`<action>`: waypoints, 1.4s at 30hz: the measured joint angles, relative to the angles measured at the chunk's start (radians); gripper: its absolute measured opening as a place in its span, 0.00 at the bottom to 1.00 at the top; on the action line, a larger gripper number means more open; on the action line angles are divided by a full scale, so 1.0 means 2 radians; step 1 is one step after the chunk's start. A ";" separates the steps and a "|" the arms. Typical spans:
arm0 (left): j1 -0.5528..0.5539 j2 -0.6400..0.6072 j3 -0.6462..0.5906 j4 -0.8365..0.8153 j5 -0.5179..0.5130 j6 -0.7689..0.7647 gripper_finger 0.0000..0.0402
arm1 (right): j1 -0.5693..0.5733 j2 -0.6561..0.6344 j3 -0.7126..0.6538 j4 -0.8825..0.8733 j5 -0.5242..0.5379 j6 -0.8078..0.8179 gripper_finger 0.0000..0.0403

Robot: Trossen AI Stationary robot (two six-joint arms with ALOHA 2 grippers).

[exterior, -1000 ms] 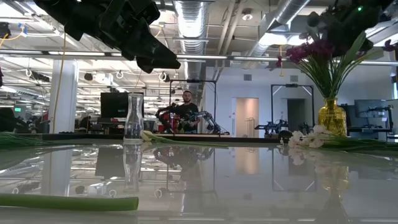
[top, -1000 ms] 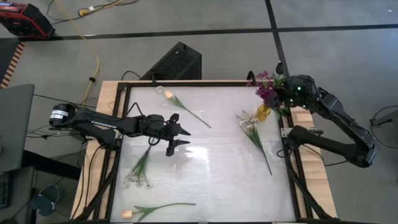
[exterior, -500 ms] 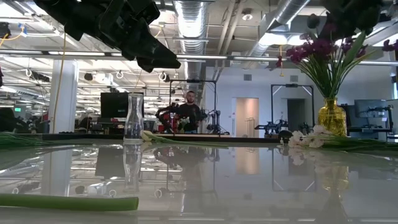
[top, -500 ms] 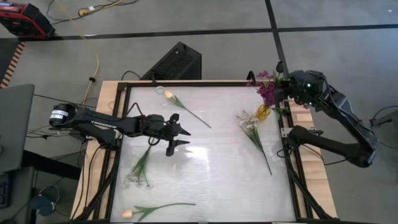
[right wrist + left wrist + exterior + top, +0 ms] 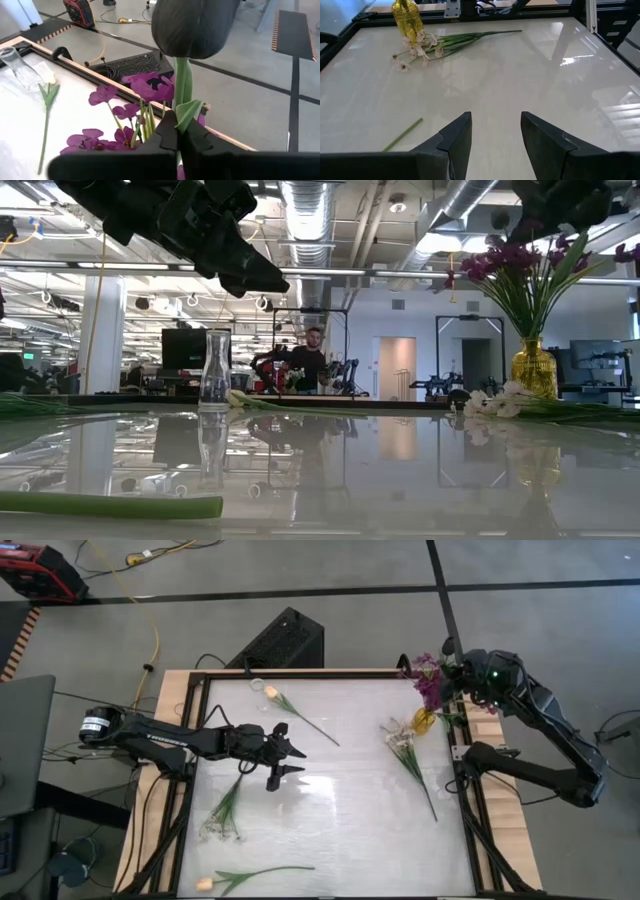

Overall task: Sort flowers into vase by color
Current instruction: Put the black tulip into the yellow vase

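Note:
A yellow vase [image 5: 424,721] at the table's far right holds purple flowers [image 5: 428,682]. My right gripper [image 5: 178,134] hovers above that bunch, shut on the green stem of a dark bud [image 5: 195,25]. A clear vase [image 5: 257,685] stands at the far left, and a cream tulip [image 5: 292,710] lies flat beside it. One white sprig [image 5: 407,752] lies by the yellow vase, another [image 5: 226,808] at the left. A second tulip [image 5: 250,878] lies by the near edge. My left gripper [image 5: 295,759] hangs open over the table's left middle, holding nothing. My right gripper pinches the green stem [image 5: 182,111] between its two fingers, a little below the dark bud. The stem and a leaf rise out of the shut fingers toward the camera. The stem's lower part is hidden by the gripper itself.
A black box [image 5: 283,640] sits beyond the table's far edge. The table's metal frame [image 5: 466,802] runs along its sides. The white tabletop [image 5: 340,810] is bare through the middle. Across the room a person [image 5: 313,360] stands by other arms.
My right gripper has risen a little above the purple bunch and drifted slightly toward the far edge; in the low view it has climbed almost out of the picture's top. The purple blossoms have swayed a bit. My left arm has kept still.

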 joint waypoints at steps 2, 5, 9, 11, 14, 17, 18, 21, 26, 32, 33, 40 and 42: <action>0.000 0.000 0.000 0.000 0.000 0.000 0.39 | 0.000 0.000 0.000 -0.005 0.000 0.000 0.05; 0.000 0.000 0.000 0.000 0.000 0.002 0.39 | 0.000 0.000 0.000 -0.020 0.000 0.005 0.05; 0.000 0.000 0.000 0.000 0.000 0.003 0.39 | 0.000 0.000 -0.008 -0.032 0.007 0.015 0.05; 0.000 0.000 0.000 0.000 0.000 0.004 0.39 | 0.000 0.001 -0.013 -0.040 0.007 0.020 0.05; 0.000 0.000 0.000 0.000 0.000 0.004 0.39 | 0.000 0.001 -0.018 -0.042 0.007 0.023 0.05; 0.000 0.000 0.000 -0.001 0.000 0.004 0.39 | 0.000 0.001 -0.023 -0.041 0.007 0.029 0.05; 0.000 0.000 0.000 -0.001 0.000 0.004 0.39 | 0.000 0.001 -0.025 -0.041 0.007 0.030 0.05; 0.000 0.000 0.000 -0.003 0.000 0.004 0.39 | 0.000 0.001 -0.030 -0.040 0.007 0.030 0.05; 0.000 0.000 0.000 -0.002 0.000 0.004 0.39 | 0.000 0.000 -0.031 -0.048 0.006 0.030 0.07; 0.000 0.000 0.000 -0.002 -0.001 0.004 0.39 | 0.000 -0.001 -0.031 -0.081 -0.003 0.032 0.09; 0.000 0.000 0.000 -0.002 -0.001 0.004 0.39 | 0.000 0.000 -0.031 -0.083 -0.004 0.032 0.09; 0.000 0.000 0.000 -0.002 -0.002 0.004 0.39 | 0.000 -0.001 -0.031 -0.078 -0.008 0.027 0.16; 0.000 0.000 0.000 -0.002 -0.002 0.003 0.39 | 0.000 -0.001 -0.029 -0.077 -0.008 0.026 0.20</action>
